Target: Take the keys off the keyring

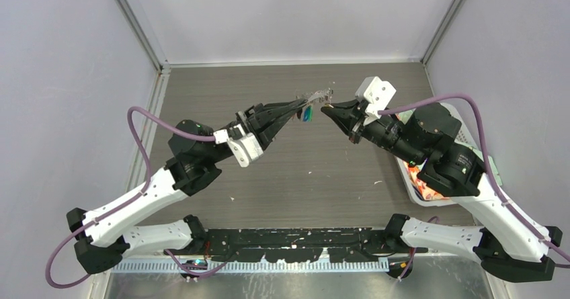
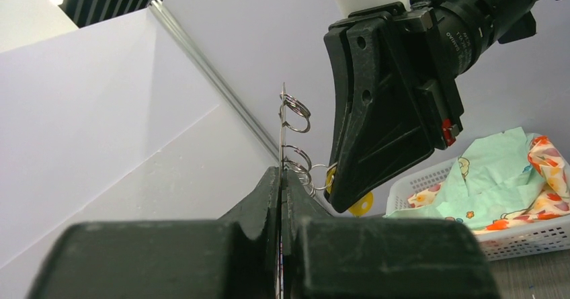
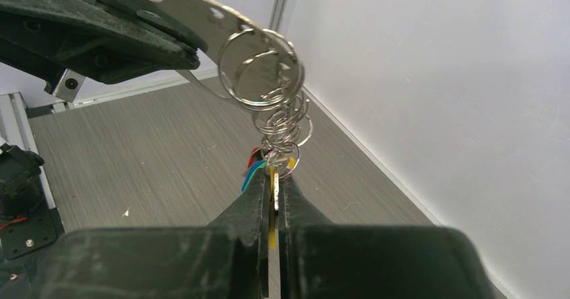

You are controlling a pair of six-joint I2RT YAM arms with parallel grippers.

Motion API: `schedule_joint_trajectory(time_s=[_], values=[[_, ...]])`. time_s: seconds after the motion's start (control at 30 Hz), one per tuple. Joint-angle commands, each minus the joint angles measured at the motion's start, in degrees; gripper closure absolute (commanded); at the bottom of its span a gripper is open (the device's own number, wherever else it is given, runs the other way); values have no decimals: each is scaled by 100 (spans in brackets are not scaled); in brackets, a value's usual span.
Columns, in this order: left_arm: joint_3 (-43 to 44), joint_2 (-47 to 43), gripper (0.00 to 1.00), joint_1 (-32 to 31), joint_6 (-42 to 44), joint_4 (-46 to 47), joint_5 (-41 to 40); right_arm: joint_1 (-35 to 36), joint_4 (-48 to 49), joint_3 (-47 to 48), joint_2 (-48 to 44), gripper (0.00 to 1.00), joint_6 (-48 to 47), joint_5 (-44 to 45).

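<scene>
top view: both arms meet in the air above the table [image 1: 296, 178]. the left gripper [image 1: 298, 108] and right gripper [image 1: 327, 109] are nearly tip to tip. the keyring [image 1: 317, 98] is only a pale glint between them, with a blue-green key head [image 1: 307, 113] hanging just below. the grips are too small to read here. the right arm covers most of the basket [image 1: 407, 178].

left wrist view: the left gripper [image 2: 281, 175] has its jaws closed on the keyring [image 2: 283, 121], which shows edge-on as a thin upright line. split rings [image 2: 296, 111] stick out to its right. the right gripper [image 2: 338, 190] is just beside them, with a yellow key [image 2: 361, 205] showing at its tip. only this view shows the basket [image 2: 430, 181] clearly, with patterned cloth [image 2: 501, 171] in it.

right wrist view: the right gripper [image 3: 272, 186] has its jaws closed on the yellow key [image 3: 271, 211], a thin strip between them. the keyring [image 3: 181, 10] shows its flat face here, clamped in the left gripper [image 3: 178, 40]. a chain of split rings [image 3: 279, 121] hangs down from it to the keys [image 3: 255, 171]. blue and red heads are partly hidden behind the finger. cannot count the keys. the plate's far end is covered by the jaws.
</scene>
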Motion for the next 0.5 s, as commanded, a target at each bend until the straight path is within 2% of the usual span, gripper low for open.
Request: schedule_joint_trajectory(time_s=[0.0, 0.27, 0.47], values=[[-8, 30, 100, -67, 228, 769, -226, 27, 25, 84, 15, 99, 106, -75], [-37, 166, 100, -195, 310, 930, -272, 31, -67, 163, 85, 99, 221, -249], [-126, 206, 100, -336, 345, 1098, -359, 28, -32, 214, 132, 98, 273, 137]])
